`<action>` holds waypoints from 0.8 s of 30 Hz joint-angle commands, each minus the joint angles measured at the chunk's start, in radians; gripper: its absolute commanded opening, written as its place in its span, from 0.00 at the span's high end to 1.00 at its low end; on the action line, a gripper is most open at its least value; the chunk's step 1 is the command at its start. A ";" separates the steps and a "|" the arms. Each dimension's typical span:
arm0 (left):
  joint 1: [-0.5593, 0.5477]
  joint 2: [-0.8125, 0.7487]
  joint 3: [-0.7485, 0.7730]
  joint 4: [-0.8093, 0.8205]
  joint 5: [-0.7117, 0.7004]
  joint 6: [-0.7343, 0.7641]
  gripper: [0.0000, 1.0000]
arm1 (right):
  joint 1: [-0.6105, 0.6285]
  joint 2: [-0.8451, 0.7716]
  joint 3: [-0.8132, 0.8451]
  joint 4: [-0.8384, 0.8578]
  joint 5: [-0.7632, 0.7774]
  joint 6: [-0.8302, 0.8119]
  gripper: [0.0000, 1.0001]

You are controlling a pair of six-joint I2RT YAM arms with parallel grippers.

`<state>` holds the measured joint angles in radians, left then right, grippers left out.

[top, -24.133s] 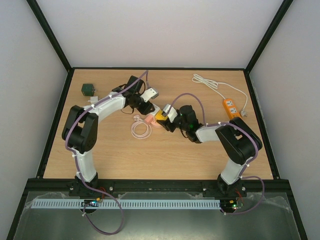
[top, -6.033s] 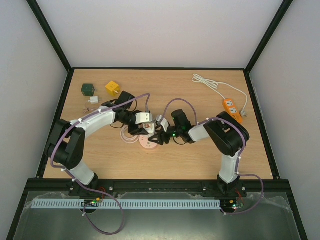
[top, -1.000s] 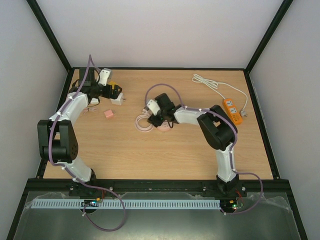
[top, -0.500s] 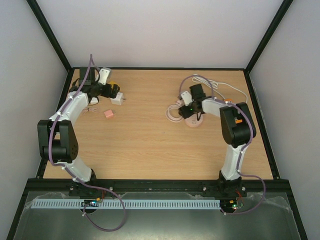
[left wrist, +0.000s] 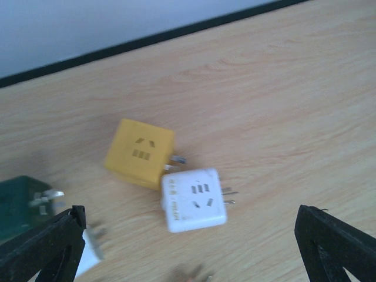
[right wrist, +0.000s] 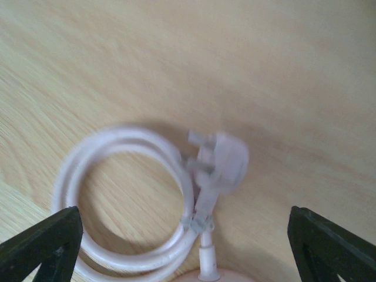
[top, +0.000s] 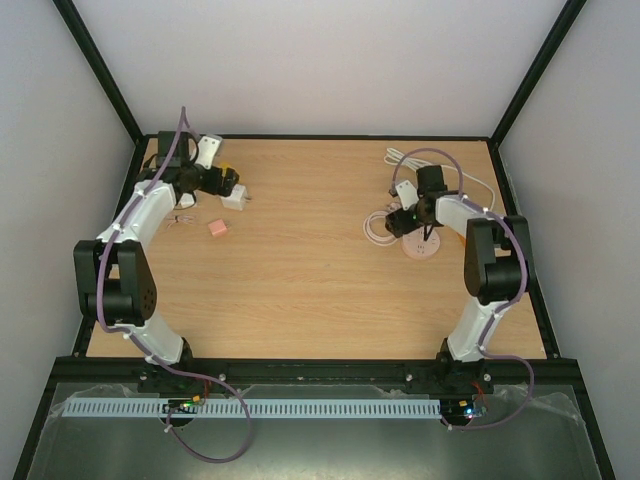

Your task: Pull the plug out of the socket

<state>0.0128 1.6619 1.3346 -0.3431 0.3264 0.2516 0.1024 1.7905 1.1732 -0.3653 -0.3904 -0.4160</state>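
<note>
The white cube plug [left wrist: 194, 200] lies on the table with its prongs bare, touching a yellow cube plug [left wrist: 140, 153]. My left gripper [left wrist: 189, 235] hangs open just over them, holding nothing; from above it [top: 225, 183] is at the back left, by the white cube plug [top: 233, 198]. The round pink socket [top: 421, 246] sits at the right with its white cable coil [top: 378, 226] beside it. My right gripper [top: 405, 215] stands open above the cable coil [right wrist: 126, 200] and the cable's own white plug [right wrist: 226, 158]. The pink socket [right wrist: 211, 277] barely shows at the frame's bottom edge.
A dark green cube [left wrist: 20, 202] lies left of the yellow one. A small pink block [top: 217, 228] rests on the wood in front of the left gripper. A white cord [top: 400, 158] curls at the back right, close behind the right arm. Black frame rails edge the table.
The right arm swept from the table's middle to the right, taking the pink socket and cable coil along, and its jaws have opened. The left arm has stayed put.
</note>
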 commanded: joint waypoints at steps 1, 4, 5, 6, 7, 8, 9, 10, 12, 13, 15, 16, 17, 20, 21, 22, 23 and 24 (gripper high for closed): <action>0.078 -0.044 0.115 -0.083 0.031 0.026 0.01 | 0.004 -0.127 0.106 -0.035 -0.072 0.057 0.03; 0.141 -0.057 0.149 -0.123 0.041 0.049 0.01 | 0.001 -0.192 0.143 -0.017 -0.097 0.108 0.01; 0.162 -0.068 0.148 -0.129 0.049 0.056 0.01 | -0.003 -0.217 0.143 -0.003 -0.101 0.134 0.02; 0.186 -0.079 0.143 -0.135 0.061 0.063 0.01 | -0.007 -0.246 0.135 0.017 -0.112 0.157 0.02; 0.209 -0.092 0.135 -0.139 0.074 0.066 0.01 | -0.013 -0.273 0.124 0.038 -0.125 0.181 0.02; 0.230 -0.110 0.122 -0.145 0.088 0.071 0.01 | -0.017 -0.303 0.106 0.059 -0.133 0.204 0.02; 0.246 -0.123 0.108 -0.152 0.099 0.076 0.01 | -0.020 -0.332 0.082 0.086 -0.137 0.230 0.02; 0.262 -0.141 0.087 -0.156 0.107 0.082 0.01 | -0.023 -0.366 0.050 0.115 -0.140 0.257 0.02; 0.277 -0.182 0.028 -0.155 0.110 0.091 0.01 | -0.028 -0.430 -0.015 0.167 -0.142 0.299 0.02; 0.279 -0.211 -0.010 -0.148 0.105 0.096 0.01 | -0.030 -0.463 -0.054 0.192 -0.138 0.317 0.02; 0.280 -0.268 -0.099 -0.123 0.099 0.104 0.01 | -0.033 -0.525 -0.148 0.247 -0.130 0.358 0.02; 0.279 -0.295 -0.143 -0.109 0.098 0.104 0.01 | -0.033 -0.554 -0.188 0.273 -0.128 0.371 0.02; 0.279 -0.320 -0.185 -0.096 0.099 0.105 0.01 | -0.033 -0.578 -0.224 0.294 -0.122 0.383 0.02; 0.277 -0.372 -0.296 -0.079 0.109 0.108 0.01 | -0.035 -0.642 -0.320 0.337 -0.112 0.407 0.02; 0.276 -0.386 -0.328 -0.072 0.109 0.107 0.01 | -0.035 -0.658 -0.346 0.351 -0.113 0.407 0.02; 0.277 -0.402 -0.360 -0.058 0.106 0.105 0.01 | -0.035 -0.672 -0.370 0.365 -0.110 0.408 0.02; 0.274 -0.416 -0.390 -0.046 0.099 0.101 0.01 | -0.035 -0.683 -0.391 0.374 -0.109 0.407 0.02; 0.272 -0.430 -0.413 -0.034 0.091 0.100 0.01 | -0.035 -0.690 -0.405 0.380 -0.111 0.406 0.02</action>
<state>0.2905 1.2881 1.0054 -0.4290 0.4171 0.3454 0.0711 1.1549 0.8288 -0.0841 -0.5125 -0.0456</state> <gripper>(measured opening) 0.992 0.983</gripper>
